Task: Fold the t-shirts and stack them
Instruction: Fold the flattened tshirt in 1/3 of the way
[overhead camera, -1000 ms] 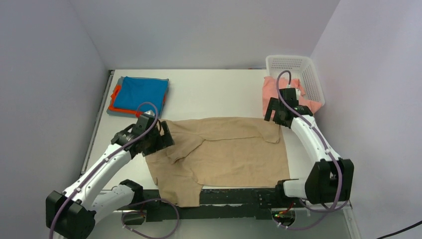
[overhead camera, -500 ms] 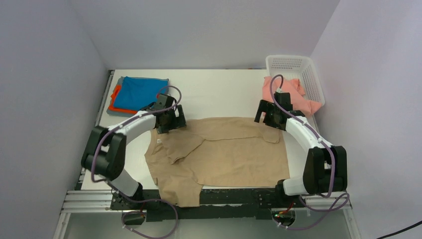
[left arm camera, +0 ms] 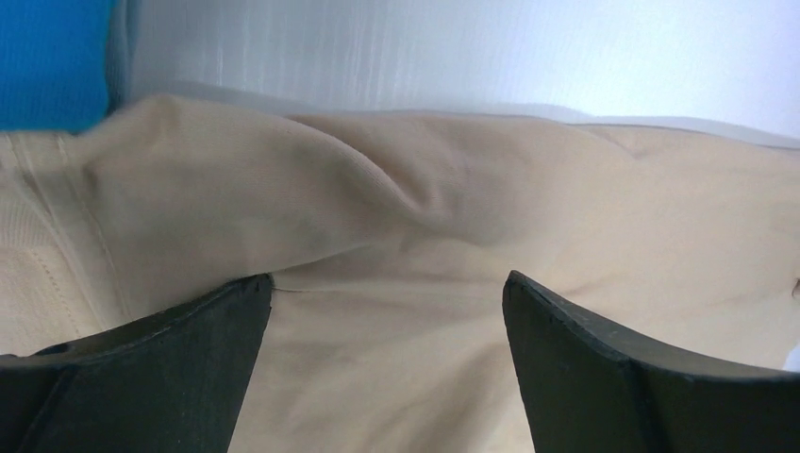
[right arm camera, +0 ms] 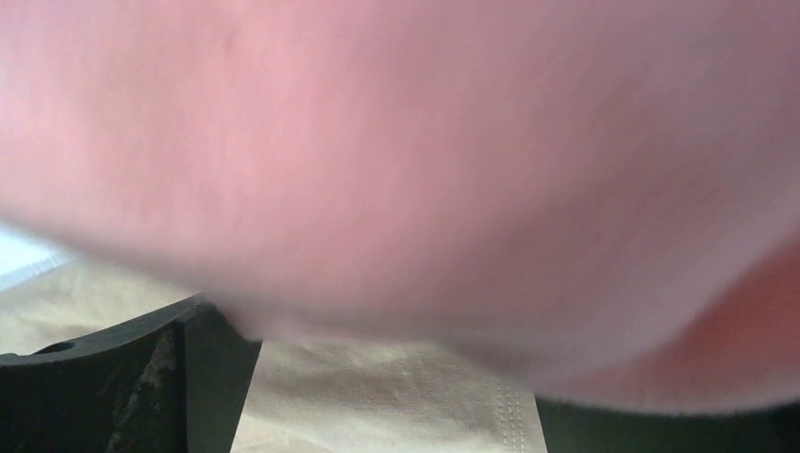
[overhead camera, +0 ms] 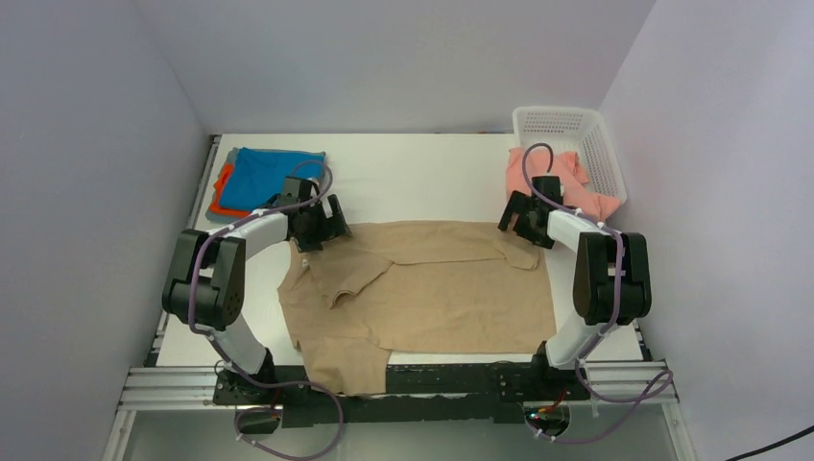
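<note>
Cloth, soft and rumpled: the wide tan-beige cloth t-shirt point(overhead camera: 422, 288) lies spread on the white counter point(overhead camera: 413, 163), reaching from under the left end effector point(overhead camera: 322, 226) across to under the right end effector point(overhead camera: 518, 219); each hangs low over a far corner of it, fingers spread wide and nothing between them. Just beyond the left one, to its outer side, sits a folded pile, the bright blue t-shirt point(overhead camera: 274, 178) on top of the orange t-shirt point(overhead camera: 221, 197). Close against the right one, on its outer side, the crumpled salmon-pink t-shirt point(overhead camera: 566, 187) lies partly in the white plastic lattice basket point(overhead camera: 566, 120), spilling over its near rim; in that wrist view the pink cloth fills nearly everything, blurred, with only a strip of stitched tan hem showing below.

That is my worry; if the right fingers close here they could pinch pink cloth along with the tan, or instead of it, and drag the wrong tee into the fold. Under the left fingers the cloth is humped and doubled; a shallow pinch might take one layer only, and the fold would come out skewed. The edge nearest the arm bases hangs over the counter's rim; an uneven pull could slide the whole tee off.
</note>
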Robot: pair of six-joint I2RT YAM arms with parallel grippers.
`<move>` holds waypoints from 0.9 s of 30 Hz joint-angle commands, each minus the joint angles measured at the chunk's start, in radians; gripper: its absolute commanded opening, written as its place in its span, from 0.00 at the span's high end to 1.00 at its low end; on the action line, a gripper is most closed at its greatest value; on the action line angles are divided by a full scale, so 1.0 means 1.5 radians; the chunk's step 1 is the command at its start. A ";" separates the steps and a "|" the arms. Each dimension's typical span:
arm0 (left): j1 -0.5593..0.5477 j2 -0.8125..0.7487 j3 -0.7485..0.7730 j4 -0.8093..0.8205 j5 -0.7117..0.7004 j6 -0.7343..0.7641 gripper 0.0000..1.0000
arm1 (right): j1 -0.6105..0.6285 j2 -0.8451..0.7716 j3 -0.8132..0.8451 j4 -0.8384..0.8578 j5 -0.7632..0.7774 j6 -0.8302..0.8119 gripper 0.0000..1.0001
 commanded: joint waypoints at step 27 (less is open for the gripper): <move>-0.014 0.076 0.222 -0.197 -0.055 0.141 0.01 | -0.003 -0.058 0.038 -0.050 0.048 -0.025 0.02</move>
